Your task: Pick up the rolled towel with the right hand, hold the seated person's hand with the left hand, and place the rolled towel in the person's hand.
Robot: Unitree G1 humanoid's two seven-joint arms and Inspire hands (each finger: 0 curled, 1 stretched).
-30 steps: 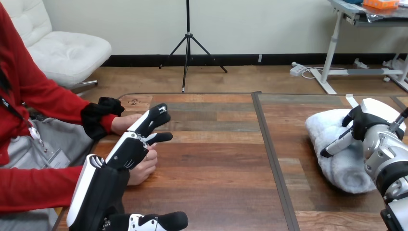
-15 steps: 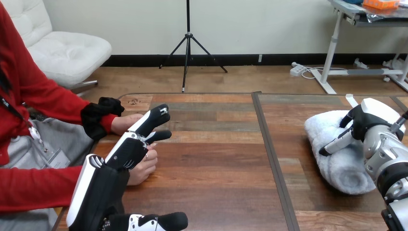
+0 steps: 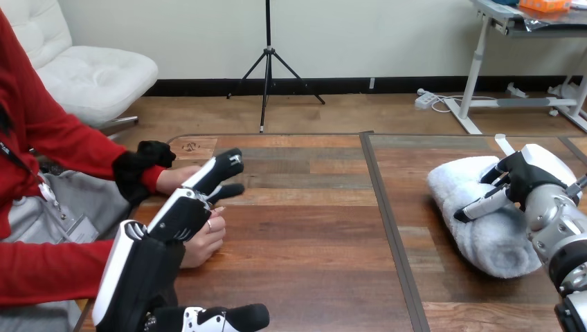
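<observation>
- Nearest, at the bottom left, the left hand (image 3: 156,242) reaches forward from the table's (image 3: 304,235) near edge. It is released: its fingers are stretched out almost straight and its thumb sticks out sideways along the near edge.
- Just beyond, those straight fingers lie over the person's nearer hand (image 3: 205,241), which rests loosely closed on the wood. The fingers are not wrapped around it.
- Further on, the fingertips end beside the person's farther hand (image 3: 173,180), which comes in from the left side with a red sleeve and a dark cuff. I cannot tell whether the two touch.
- Across the table, well apart at the right, the towel (image 3: 477,238) lies rolled on the wood, running from the near right toward the far left.
- On top of its middle sits the right hand (image 3: 529,176). It is grasping the towel, with its fingers curled over the roll's top and its thumb pressed along the near side.
</observation>
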